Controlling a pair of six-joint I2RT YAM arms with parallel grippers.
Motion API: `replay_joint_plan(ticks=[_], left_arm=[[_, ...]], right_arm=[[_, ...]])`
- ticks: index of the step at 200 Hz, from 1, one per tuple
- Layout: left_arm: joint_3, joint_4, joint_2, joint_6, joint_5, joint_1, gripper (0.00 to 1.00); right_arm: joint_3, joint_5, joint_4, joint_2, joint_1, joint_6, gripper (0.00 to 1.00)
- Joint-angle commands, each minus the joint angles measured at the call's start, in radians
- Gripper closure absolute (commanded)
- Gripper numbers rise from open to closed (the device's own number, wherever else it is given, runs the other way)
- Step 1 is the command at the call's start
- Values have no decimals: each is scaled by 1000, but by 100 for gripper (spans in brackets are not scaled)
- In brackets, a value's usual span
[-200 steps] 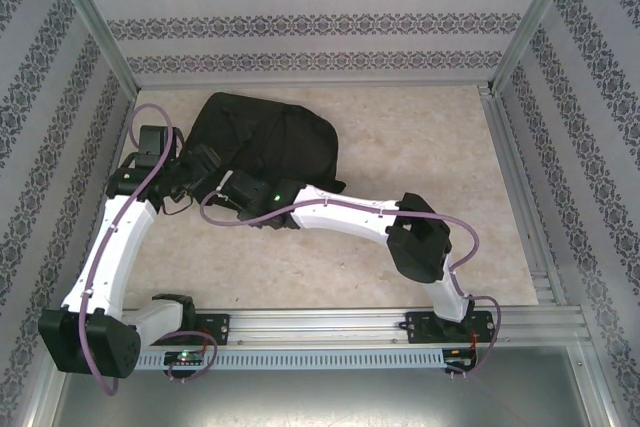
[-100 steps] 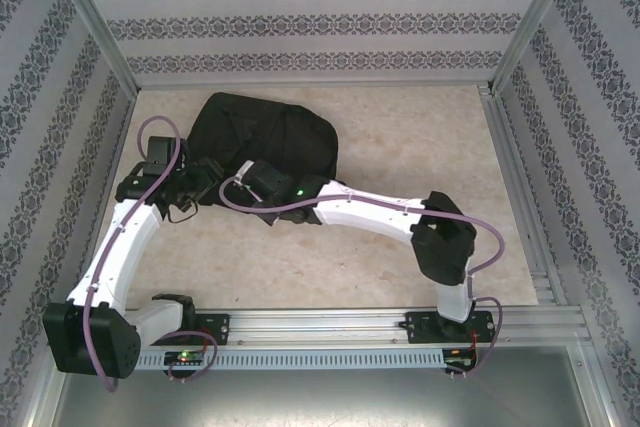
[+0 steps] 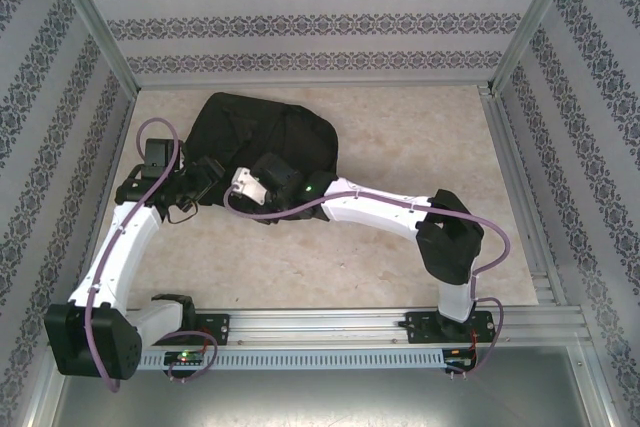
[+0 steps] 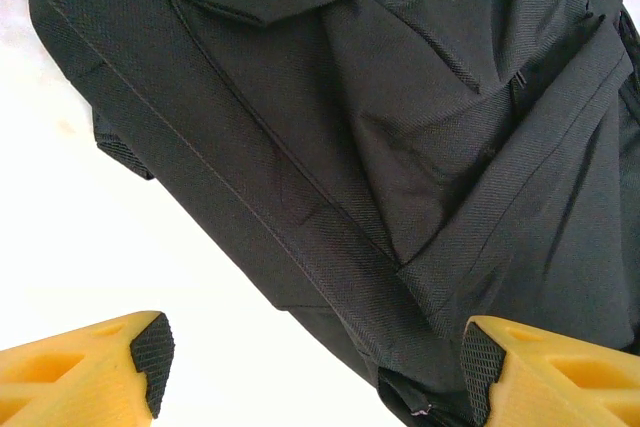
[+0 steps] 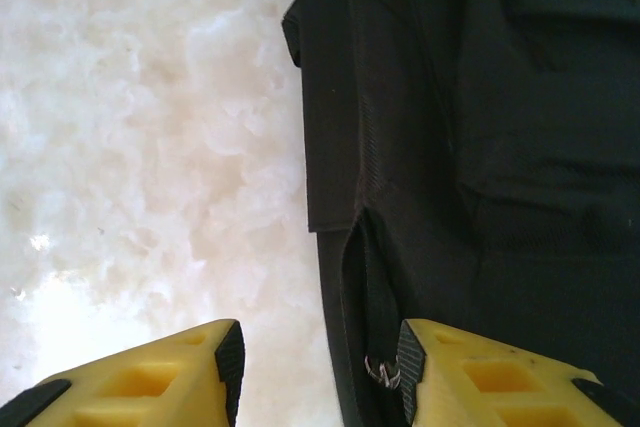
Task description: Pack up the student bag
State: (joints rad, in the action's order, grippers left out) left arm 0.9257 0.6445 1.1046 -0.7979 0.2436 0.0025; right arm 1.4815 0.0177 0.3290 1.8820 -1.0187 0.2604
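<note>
Backpack (image 3: 270, 132) lies flat at back-left of table (image 3: 420, 157), long axis roughly L-to-R across it.

Both arms are at the bag. L gripper (image 4: 315, 367) is at its left end, fingers wide apart, nothing between them but fabric edge and bare table; bag stretches up and away ahead of it. R gripper (image 5: 320, 347) hangs over bag's near edge. Fingers apart, not clamped on anything. Bag lies to one side of the gap, table to the other.

A small strap w/ metal ring (image 5: 378, 367) sits right by one R fingertip, so R arm looks nearer to a usable pull point; prob next grab.

Bag contents: hidden. Can't tell whether main zip is open. Pocket flap in L wrist view looks rumpled.
</note>
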Motion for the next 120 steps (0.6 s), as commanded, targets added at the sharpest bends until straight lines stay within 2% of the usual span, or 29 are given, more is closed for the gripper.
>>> replay_joint_plan(ticks=[1,42,120], left_arm=[[-13,-35,-15,-5,19,22,22],[-18,-56,-8,-8,42,36,22],[-25,-76,-2,-11,67,45,22]], right_arm=[[-48,32,-111,4,0,201,55],[-103,47,-237,26,18,297,58],[-40,33,-214,82,49,259,66]])
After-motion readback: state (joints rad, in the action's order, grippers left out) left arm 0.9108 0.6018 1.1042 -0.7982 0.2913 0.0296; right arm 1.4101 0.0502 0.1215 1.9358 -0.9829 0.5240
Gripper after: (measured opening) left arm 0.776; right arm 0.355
